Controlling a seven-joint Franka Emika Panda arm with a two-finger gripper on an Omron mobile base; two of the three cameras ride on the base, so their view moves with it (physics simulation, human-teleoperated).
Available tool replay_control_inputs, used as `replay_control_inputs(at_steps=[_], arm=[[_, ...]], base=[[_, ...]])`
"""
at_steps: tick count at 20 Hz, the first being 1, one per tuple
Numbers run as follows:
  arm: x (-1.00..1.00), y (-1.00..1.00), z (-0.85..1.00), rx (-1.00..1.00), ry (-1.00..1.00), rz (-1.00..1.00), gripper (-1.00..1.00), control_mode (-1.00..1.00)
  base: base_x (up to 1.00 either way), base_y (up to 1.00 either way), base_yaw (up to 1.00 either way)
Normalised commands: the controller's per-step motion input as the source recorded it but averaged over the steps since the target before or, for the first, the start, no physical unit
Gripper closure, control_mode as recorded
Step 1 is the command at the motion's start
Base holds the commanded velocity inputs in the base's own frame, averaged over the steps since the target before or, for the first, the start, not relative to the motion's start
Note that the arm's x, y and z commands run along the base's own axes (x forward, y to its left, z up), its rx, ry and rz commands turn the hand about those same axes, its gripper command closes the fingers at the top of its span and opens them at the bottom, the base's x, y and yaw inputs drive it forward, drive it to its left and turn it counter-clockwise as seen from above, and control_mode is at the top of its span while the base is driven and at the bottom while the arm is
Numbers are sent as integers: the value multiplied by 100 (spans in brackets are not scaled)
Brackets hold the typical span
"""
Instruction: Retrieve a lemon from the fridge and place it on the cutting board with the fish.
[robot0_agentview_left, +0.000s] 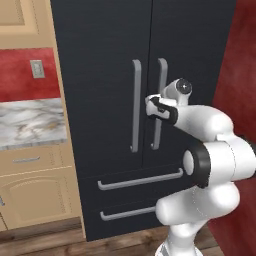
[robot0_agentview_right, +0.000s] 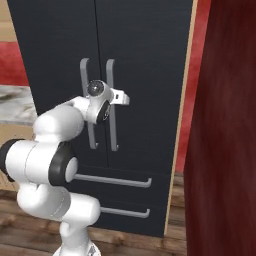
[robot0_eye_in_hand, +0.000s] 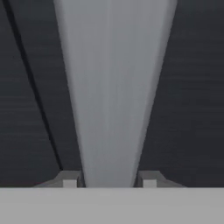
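Observation:
The black fridge (robot0_agentview_left: 100, 60) (robot0_agentview_right: 150, 50) stands straight ahead with both doors shut. My gripper (robot0_agentview_left: 156, 106) (robot0_agentview_right: 116, 97) is at the right door's long grey handle (robot0_agentview_left: 162, 75) (robot0_agentview_right: 111, 130), about halfway up it. In the hand view the handle (robot0_eye_in_hand: 113, 87) runs up between my two fingertips, and the gripper (robot0_eye_in_hand: 109, 181) is shut on it. The dark door seam lies just left of the handle. The lemon, the cutting board and the fish are out of view.
A marble counter (robot0_agentview_left: 30, 122) over tan cabinets (robot0_agentview_left: 35, 195) lies to the fridge's left. A dark red wall (robot0_agentview_right: 225, 150) stands close on the right. Two fridge drawers (robot0_agentview_left: 140, 180) with horizontal handles sit below the doors, above a wooden floor.

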Motion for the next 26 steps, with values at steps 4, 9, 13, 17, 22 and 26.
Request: replay_control_inputs(at_steps=[4,9,13,17,22,26], arm=[[-92,-33,45,0,16,-10,100,-100],[-100,-58,27,1,16,-3,100,-100],[-54,-48,13,5,14,0,100,-100],[-39,-64,4,13,5,0,100,-100],[-62,-57,0,13,0,0,100,-100],[-30,-87,2,18,0,0,100,-100]], base=[[0,0,0],[0,0,0],[0,0,0],[0,0,0],[0,0,0],[0,0,0]])
